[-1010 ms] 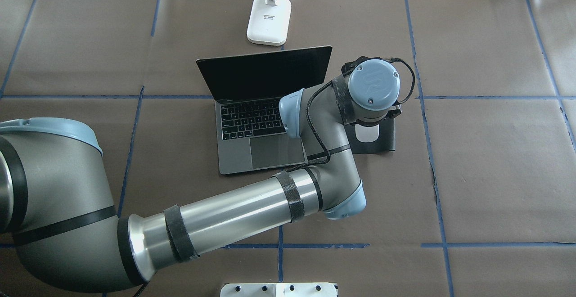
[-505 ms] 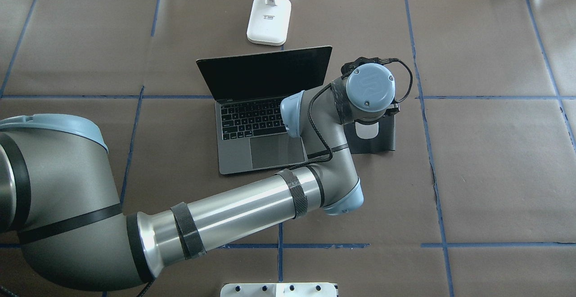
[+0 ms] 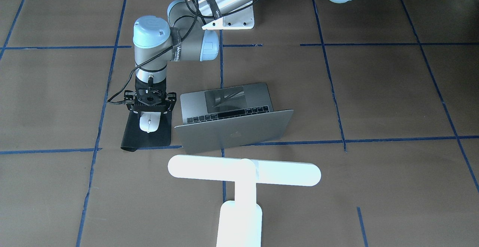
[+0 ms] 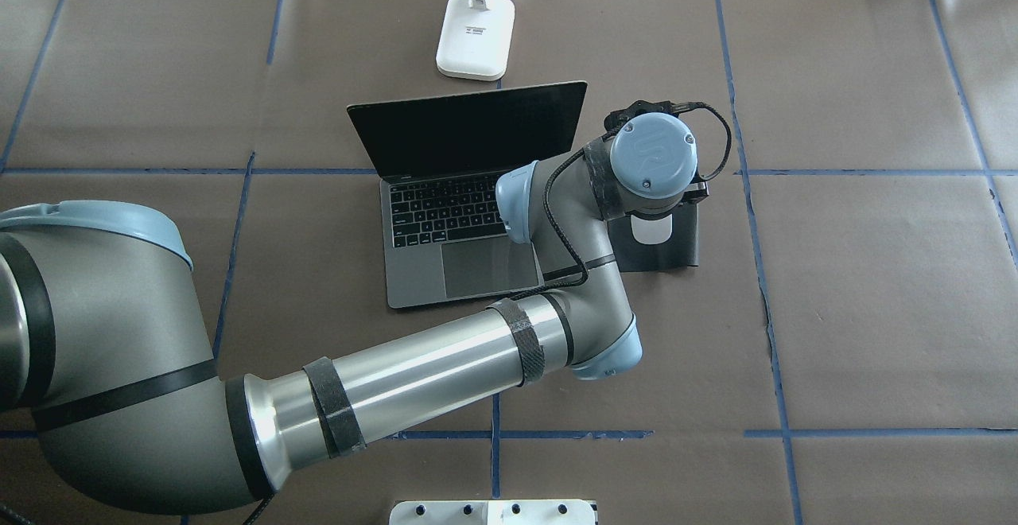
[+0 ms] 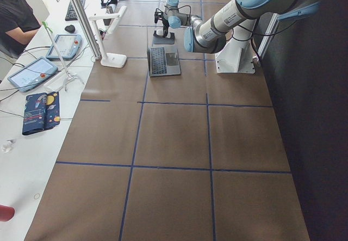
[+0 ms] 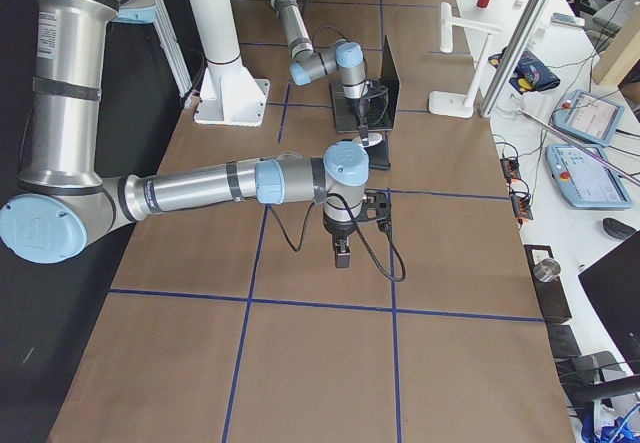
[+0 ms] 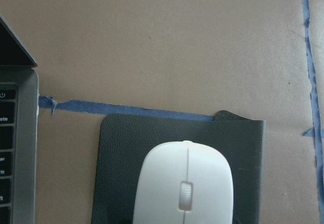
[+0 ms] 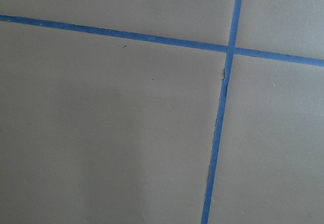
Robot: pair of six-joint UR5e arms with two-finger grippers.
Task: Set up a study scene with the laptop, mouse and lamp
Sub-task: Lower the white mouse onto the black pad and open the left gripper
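**Status.** The arrangement looks nearly complete. The laptop (image 4: pixel 445 215) is open on the table (image 4: pixel 875 310), with its dark screen facing the robot and its hinge edge toward the operators' side. The lamp (image 3: pixel 243 170) stands beyond the lid and apart from it. Its long bar runs across the table, roughly parallel to the lid's top edge. Whether it is lit cannot be told. The mouse (image 3: pixel 148 122) is held on or just above the black mouse pad (image 3: pixel 164 136), which sits just beside the laptop on the robot's right.

**Grippers.** The left gripper (image 3: pixel 149 112) points down at a tilt over the robot-side end of the mouse. Its fingers can be made out in the front view — the left wrist camera shows only mouse, pad and laptop corner. The jaws appear to grasp the mouse. The right gripper (image 6: pixel 341 255) points down over bare table, well apart from the scene. It is seen only from the side, but its jaws are open.

**Orientation.** The mouse's long axis runs toward and away from the robot, about in line with the laptop's side edge. Its scroll-wheel end points away from the robot, toward the lamp side. It sits roughly centred across the pad's width. One far corner of the pad looks slightly curled.

**Remaining (judgement).** Release the mouse flat on the pad, then lift the left arm clear — nothing else appears outstanding.
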